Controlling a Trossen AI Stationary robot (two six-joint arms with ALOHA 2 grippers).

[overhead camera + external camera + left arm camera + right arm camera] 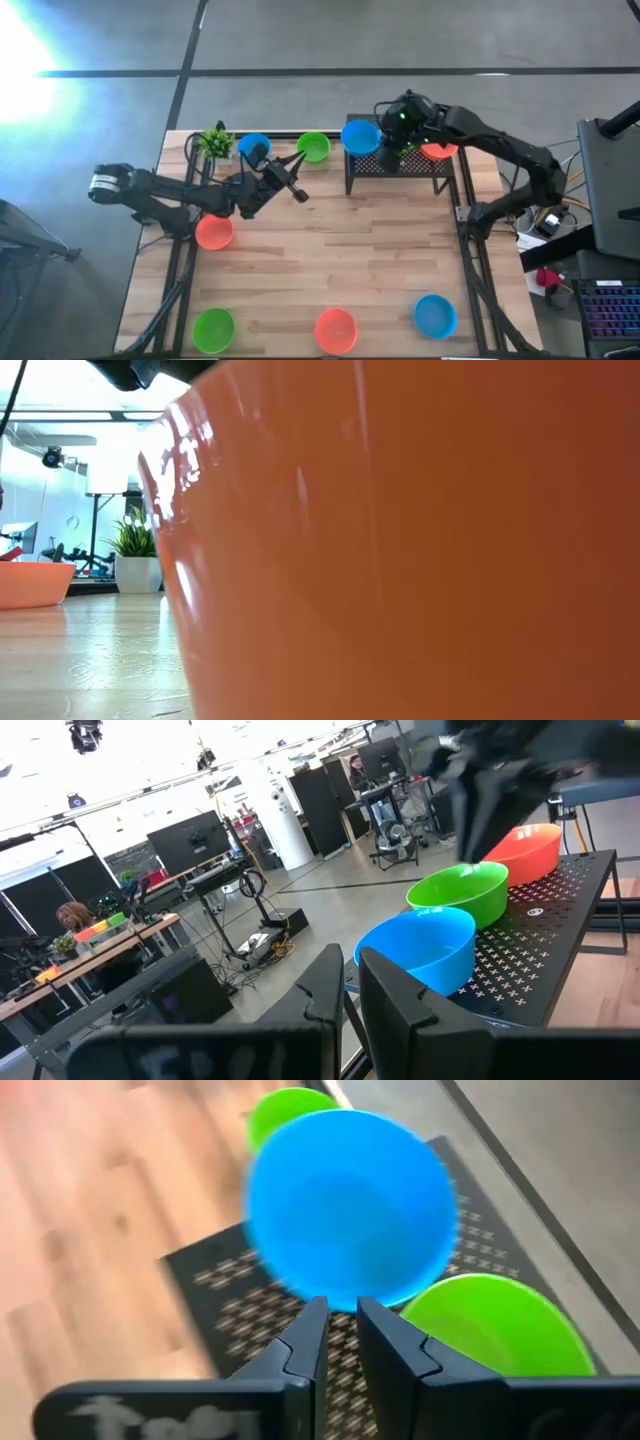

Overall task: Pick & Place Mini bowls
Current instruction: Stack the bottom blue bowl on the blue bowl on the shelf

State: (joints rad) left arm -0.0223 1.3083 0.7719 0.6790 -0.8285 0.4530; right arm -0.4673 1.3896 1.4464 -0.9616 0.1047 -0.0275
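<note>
A black perforated rack [420,168] stands at the table's far right. Three mini bowls rest on it by their bases: blue [360,137] [350,1210] [420,945], green [460,890] [500,1325], orange-red [440,151] [525,850]. My right gripper [392,156] [340,1315] hovers over the rack between the blue and green bowls, pointing down, shut, holding nothing. My left gripper [298,190] [352,975] is raised over the table's middle, pointing level toward the rack, shut and holding nothing.
Loose bowls sit on the table: blue [253,148] and green [313,147] far, orange-red [213,232] left, green [213,328], orange-red [335,330] [420,540] and blue [435,315] along the near edge. A small plant [215,142] [135,550] stands far left. Bare wood lies in the middle.
</note>
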